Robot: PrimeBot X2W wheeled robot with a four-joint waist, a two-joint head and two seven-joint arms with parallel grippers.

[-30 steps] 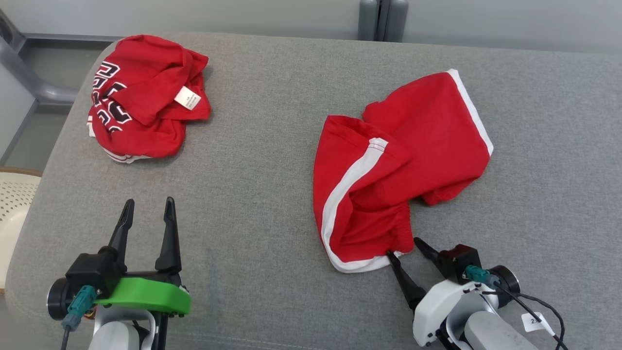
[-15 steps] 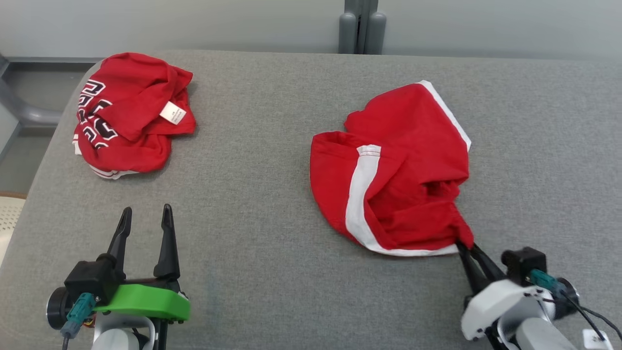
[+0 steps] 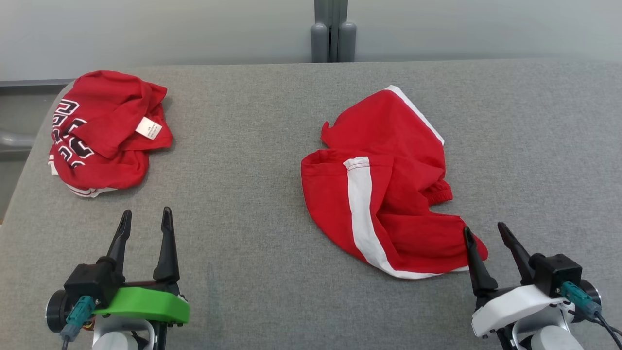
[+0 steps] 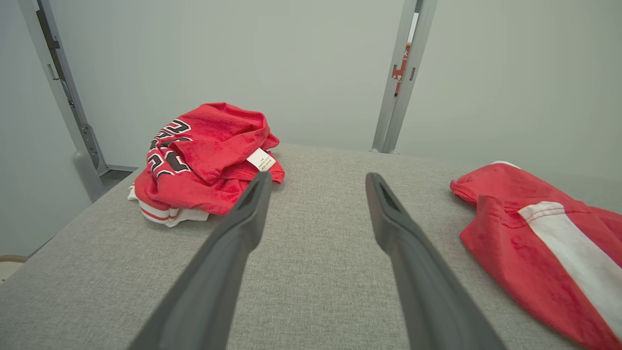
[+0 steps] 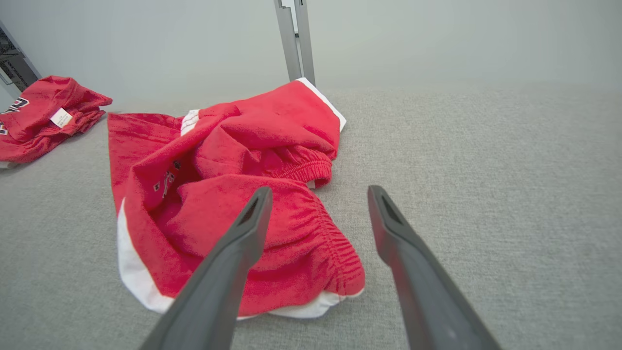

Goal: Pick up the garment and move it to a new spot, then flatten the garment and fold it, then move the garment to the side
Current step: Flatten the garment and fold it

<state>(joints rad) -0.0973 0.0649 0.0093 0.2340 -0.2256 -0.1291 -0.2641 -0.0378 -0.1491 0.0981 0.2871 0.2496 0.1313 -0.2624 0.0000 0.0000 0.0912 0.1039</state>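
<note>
R gripper (image 3: 483, 227) spread wide, empty, at near edge of crumpled red shorts (image 3: 388, 194); L gripper (image 3: 146, 211) also spread, empty, well apart.

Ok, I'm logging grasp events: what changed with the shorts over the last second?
The right end effector closed on the waistband corner of the red shorts, dragged it toward the robot's right, then let go and now stands open. The left end effector stayed open and still; the red shirt was untouched.
</note>
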